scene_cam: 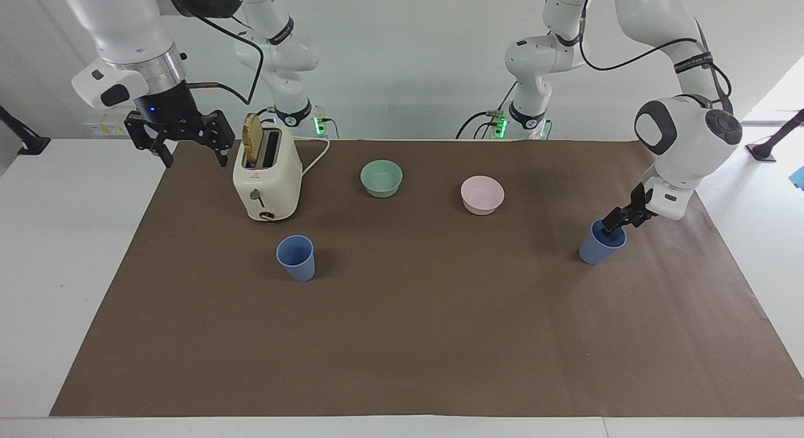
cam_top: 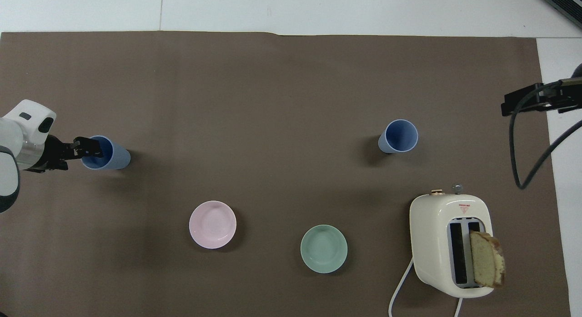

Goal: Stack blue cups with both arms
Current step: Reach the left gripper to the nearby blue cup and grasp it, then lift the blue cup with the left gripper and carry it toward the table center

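Nothing is stacked yet. The left hand (scene_cam: 614, 225) is placed at one matte blue tapered plastic cup's (scene_cam: 600, 247) rim; it is not gripped. The right hand (scene_cam: 191, 150) is held spread, waiting above the surface's (scene_cam: 402, 337) edge, well apart from the second blue cup (scene_cam: 296, 259).

The left gripper (scene_cam: 614, 225) is at the rim of one blue cup (scene_cam: 601, 244), with bare brown mat (scene_cam: 440, 337) all round it. The right gripper (scene_cam: 188, 136) hangs open well away from the toaster (scene_cam: 267, 177) (a bread slice (scene_cam: 252, 138) stands up from its slot), which does not block the straight way to the other blue cup (scene_cam: 296, 257).
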Robot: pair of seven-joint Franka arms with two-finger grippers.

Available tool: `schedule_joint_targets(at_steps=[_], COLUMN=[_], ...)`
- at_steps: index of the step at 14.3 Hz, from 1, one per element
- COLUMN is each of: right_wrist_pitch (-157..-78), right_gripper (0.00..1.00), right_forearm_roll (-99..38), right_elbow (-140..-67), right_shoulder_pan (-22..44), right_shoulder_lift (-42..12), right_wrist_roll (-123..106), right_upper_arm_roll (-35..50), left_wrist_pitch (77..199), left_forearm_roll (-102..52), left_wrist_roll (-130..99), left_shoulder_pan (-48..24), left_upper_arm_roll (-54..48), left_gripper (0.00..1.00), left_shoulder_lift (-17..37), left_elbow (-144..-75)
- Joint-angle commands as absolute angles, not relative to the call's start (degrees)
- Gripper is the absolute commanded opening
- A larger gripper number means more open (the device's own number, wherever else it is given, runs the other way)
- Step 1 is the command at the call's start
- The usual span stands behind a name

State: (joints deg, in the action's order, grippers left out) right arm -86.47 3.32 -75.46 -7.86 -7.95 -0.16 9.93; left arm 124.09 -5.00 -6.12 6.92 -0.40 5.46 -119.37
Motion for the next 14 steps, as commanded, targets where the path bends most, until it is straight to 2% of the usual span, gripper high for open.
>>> schedule_joint_targets(at_steps=[1, 2, 9, 14], right_wrist_pitch=[-87.1, -87.2, -87.1, -87.1], right_gripper=[1.0, 1.0, 1.0, 1.0], right_forearm_roll=[2.5, 2.5, 2.5, 2.5], right_elbow=[-76.4, -76.4, -76.4, -76.4], right_shoulder_pan=[-8.3, -8.3, -8.3, -8.3], right_shoulder_lift=[-7.0, -7.0, -7.0, -7.0], right_wrist_roll=[-1.1, -1.0, -1.0, -1.0], right_upper_arm_roll=[10.1, 10.1, 10.1, 10.1], left_wrist_pitch=[125.6, 125.3, 123.9, 108.6], left_forearm_roll=[-5.8, -5.8, -6.2, -6.2], left_wrist_roll=[-6.6, -6.2, -5.8, -6.8], left_shoulder_pan=[6.8, 6.9, 6.4, 6.1], left_upper_arm_roll=[-0.1, -0.1, -0.2, -0.7], left_gripper=[0.21, 0.0, 0.0, 0.0], left_shoulder_lift=[4.9, 4.9, 6.4, 5.8], left_elbow=[-120.8, -120.8, -116.1, -101.4])
